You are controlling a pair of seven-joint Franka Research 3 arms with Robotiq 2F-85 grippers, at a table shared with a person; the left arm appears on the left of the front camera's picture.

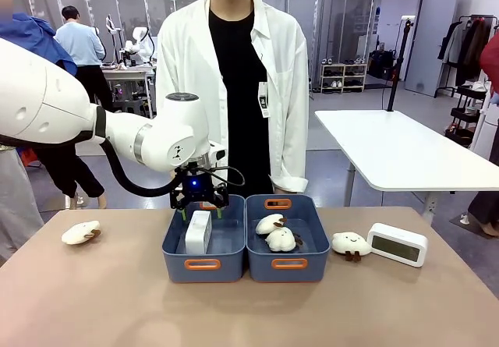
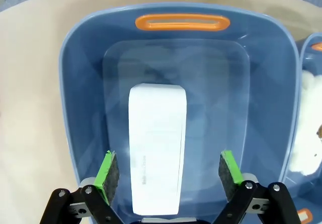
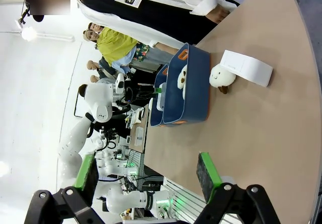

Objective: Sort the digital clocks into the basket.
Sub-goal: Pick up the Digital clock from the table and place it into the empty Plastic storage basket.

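Observation:
A white digital clock [image 1: 198, 231] stands on its edge inside the left basket [image 1: 175, 256]; from the left wrist it appears as a white block [image 2: 157, 148] on the basket floor [image 2: 211, 83]. My left gripper [image 1: 199, 205] hangs just above it, open, its green pads [image 2: 107, 169] well clear on both sides. A second digital clock [image 1: 397, 243], screen facing front, lies on the table at the right, also seen as a white box [image 3: 247, 68] from the right wrist. My right gripper [image 3: 148, 176] is open and holds nothing, off the table's side.
The right-hand blue-grey bin [image 1: 302, 263] holds two cream plush toys [image 1: 277, 232]. Another plush [image 1: 351, 243] sits beside the second clock and one [image 1: 81, 231] lies at the table's left. A person in a white coat [image 1: 234, 82] stands at the far edge.

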